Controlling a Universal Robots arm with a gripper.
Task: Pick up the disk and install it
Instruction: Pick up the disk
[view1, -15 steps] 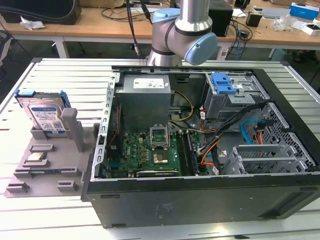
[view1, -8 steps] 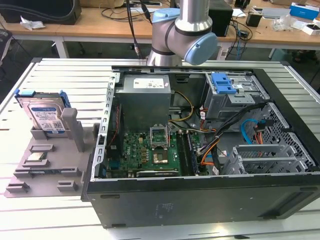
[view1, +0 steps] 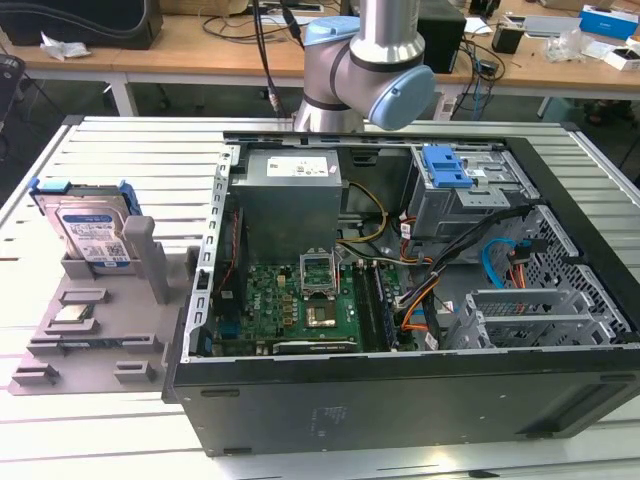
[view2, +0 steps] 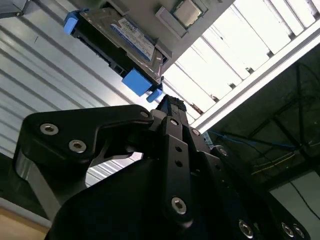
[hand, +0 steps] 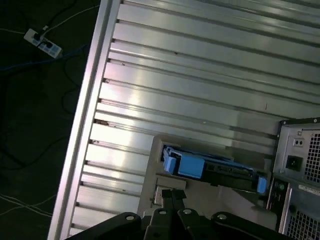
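We are seeing the jaws pinched together and empty, so they are risking bumping the disk (view1: 90, 228) off its grey stand (view1: 110, 312).

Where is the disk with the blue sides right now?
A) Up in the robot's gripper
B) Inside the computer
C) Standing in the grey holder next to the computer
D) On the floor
C: the disk stands on its edge in the grey holder, on the exterior view's left of the open computer case, not inside it.
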